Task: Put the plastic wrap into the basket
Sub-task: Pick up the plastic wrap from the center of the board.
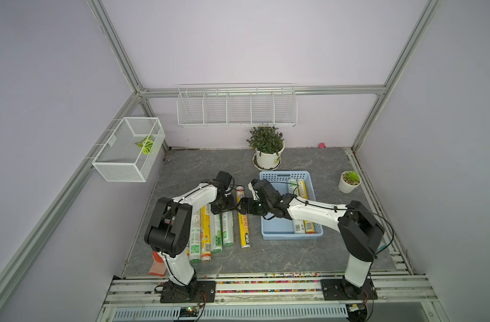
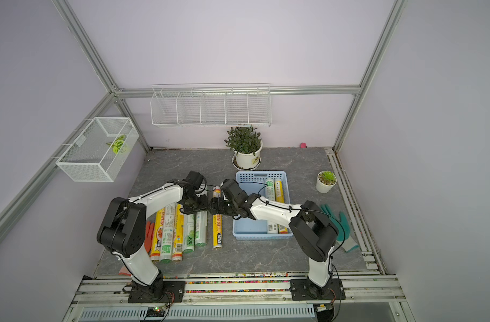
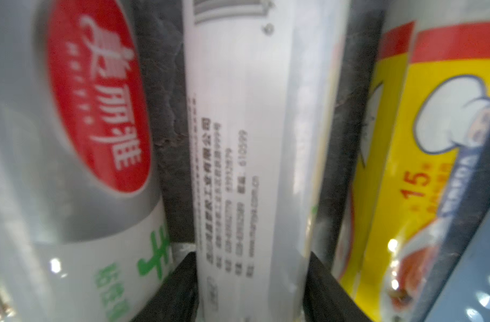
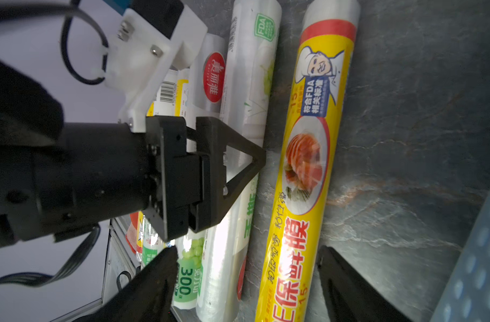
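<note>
Plastic wrap rolls (image 1: 217, 237), long slim tubes in yellow and in white with green print, are laid side by side on a dark grey marbled tabletop (image 1: 266, 259), on the left arm's side of a shallow light-blue perforated plastic basket (image 1: 282, 235). Two more rolls (image 1: 301, 186) are lodged inside it along its right wall. One yellow roll (image 4: 305, 156) is set alone between the group and the basket. The cell is enclosed by lilac walls and aluminium framing, on which a long white wire rack (image 1: 236, 108) and a white mesh box (image 1: 126, 150) are hung.

The basket's rolls are crossed by the right arm. An orange glove (image 2: 148, 237) is largely covered by the left arm, and a teal glove (image 2: 344, 231) is partly covered by the right. Small print in the left wrist view is blurred.

The left gripper (image 3: 252, 253) is held with its jaws apart on either side of a white roll (image 3: 246, 139); contact cannot be judged. The right gripper (image 4: 246, 249) is spread wide, clear of the yellow roll between its fingers.

"300" is read on a green-printed roll (image 4: 186, 281), "FDA" on a green badge (image 4: 264, 26), and "15" and "FDA" beside a chef cartoon on the yellow roll.
</note>
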Controlling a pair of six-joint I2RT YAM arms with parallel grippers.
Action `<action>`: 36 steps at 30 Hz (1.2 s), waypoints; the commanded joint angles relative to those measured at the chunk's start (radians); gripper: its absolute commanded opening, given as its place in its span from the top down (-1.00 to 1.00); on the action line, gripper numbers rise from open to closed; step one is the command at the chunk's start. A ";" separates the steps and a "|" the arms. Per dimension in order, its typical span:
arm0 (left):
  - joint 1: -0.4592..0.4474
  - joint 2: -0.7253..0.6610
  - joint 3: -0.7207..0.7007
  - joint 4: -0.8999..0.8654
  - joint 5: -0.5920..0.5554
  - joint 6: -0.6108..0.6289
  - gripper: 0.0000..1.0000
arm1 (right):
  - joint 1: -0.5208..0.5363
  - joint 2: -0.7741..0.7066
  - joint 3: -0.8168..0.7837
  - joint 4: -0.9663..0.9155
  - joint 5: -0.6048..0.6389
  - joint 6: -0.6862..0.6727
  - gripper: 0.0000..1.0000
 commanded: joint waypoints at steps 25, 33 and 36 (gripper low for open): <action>-0.044 -0.169 0.126 -0.110 -0.045 0.024 0.49 | -0.026 -0.169 -0.109 0.000 0.073 -0.011 -0.69; -0.066 -0.303 0.127 0.000 0.159 0.045 0.59 | -0.029 -0.293 -0.190 0.015 0.184 -0.015 -0.69; -0.083 -0.345 0.097 0.127 0.264 -0.013 0.61 | -0.029 -0.371 -0.240 0.019 0.270 -0.016 -0.70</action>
